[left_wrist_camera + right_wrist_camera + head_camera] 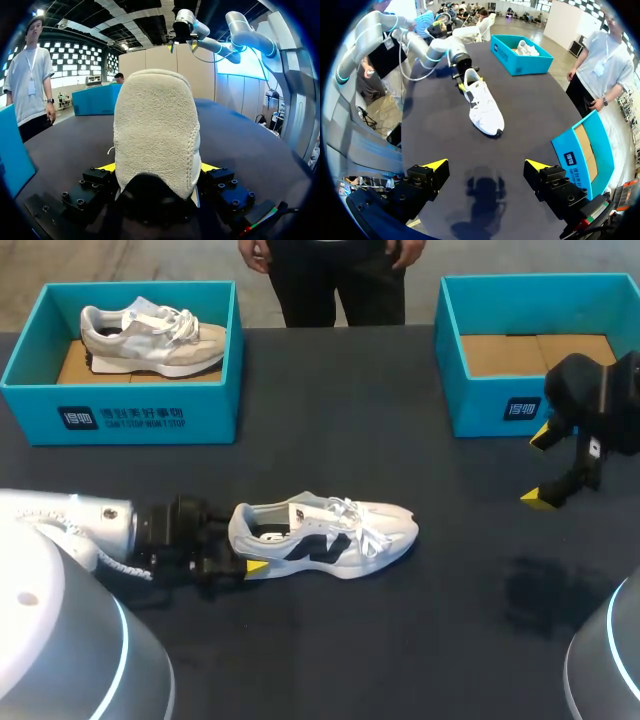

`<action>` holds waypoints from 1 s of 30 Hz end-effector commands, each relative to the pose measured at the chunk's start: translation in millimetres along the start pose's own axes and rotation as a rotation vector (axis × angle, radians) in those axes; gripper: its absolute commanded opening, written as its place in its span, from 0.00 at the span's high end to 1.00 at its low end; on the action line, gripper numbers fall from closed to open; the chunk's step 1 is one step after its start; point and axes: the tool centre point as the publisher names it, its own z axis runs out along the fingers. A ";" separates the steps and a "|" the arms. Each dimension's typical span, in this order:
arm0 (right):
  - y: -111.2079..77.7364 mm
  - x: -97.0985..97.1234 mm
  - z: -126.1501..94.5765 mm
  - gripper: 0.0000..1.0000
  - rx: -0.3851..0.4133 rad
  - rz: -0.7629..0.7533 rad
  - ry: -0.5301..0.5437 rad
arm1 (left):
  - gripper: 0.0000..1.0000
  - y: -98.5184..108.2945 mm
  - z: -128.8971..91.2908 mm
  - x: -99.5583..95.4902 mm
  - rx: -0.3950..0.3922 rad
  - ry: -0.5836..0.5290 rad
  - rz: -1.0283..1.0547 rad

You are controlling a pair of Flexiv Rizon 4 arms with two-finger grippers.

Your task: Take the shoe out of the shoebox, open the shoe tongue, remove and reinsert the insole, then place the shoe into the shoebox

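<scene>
A white sneaker with dark side markings point(320, 535) lies on its sole on the dark table, toe pointing right. My left gripper point(245, 545) is closed on its heel, with the heel point(157, 130) between the yellow fingertips point(107, 167), which stand close on both sides. The right wrist view shows the same sneaker point(482, 102) ahead, with the left gripper point(461, 75) behind it. My right gripper point(541, 467) hangs open and empty above the table's right side, in front of the empty teal shoebox point(500, 405). In its own view the right gripper point(487, 165) holds nothing.
A second teal shoebox point(120, 420) at the back left holds a grey-white sneaker point(150, 335). The empty shoebox point(585, 150) stands beside my right gripper. Bare dark table point(470, 590) lies between the sneaker and my right arm.
</scene>
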 end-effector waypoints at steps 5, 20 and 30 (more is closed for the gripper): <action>0.9 -1.3 1.5 0.00 0.004 0.001 0.002 | 1.00 2.5 -1.9 -6.3 -0.010 0.022 -0.006; 0.9 -1.3 1.5 0.00 0.004 0.001 0.002 | 1.00 3.5 -1.9 -6.4 -0.006 0.029 -0.016; 0.9 -1.3 1.5 0.00 0.004 0.001 0.002 | 1.00 3.5 -1.9 -6.4 -0.006 0.029 -0.016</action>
